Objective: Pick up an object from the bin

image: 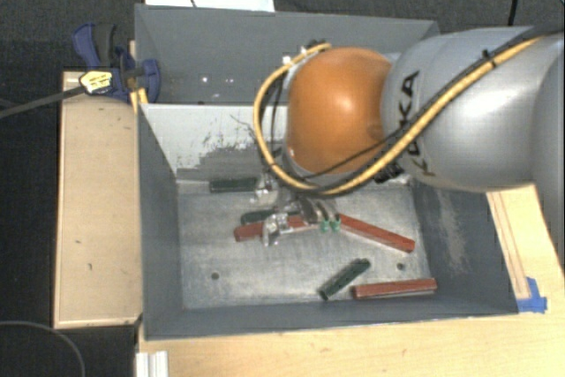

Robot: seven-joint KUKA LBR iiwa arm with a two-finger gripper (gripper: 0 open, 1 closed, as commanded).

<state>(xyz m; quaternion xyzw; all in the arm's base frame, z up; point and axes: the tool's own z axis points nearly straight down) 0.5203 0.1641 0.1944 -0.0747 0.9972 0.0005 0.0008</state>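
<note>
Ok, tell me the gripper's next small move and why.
Probably ease straight down onto the red stick near the middle of the bin. The gripper sits directly over its left part, and a dark green stick lies close beside it, so drifting sideways might catch the wrong one.

You've got a grey bin [203,278]; on its floor: dark green stick [231,184] upper left, long red stick [380,235] centre right, dark marker [344,278] just beside red bar [395,287], lower right.
</note>
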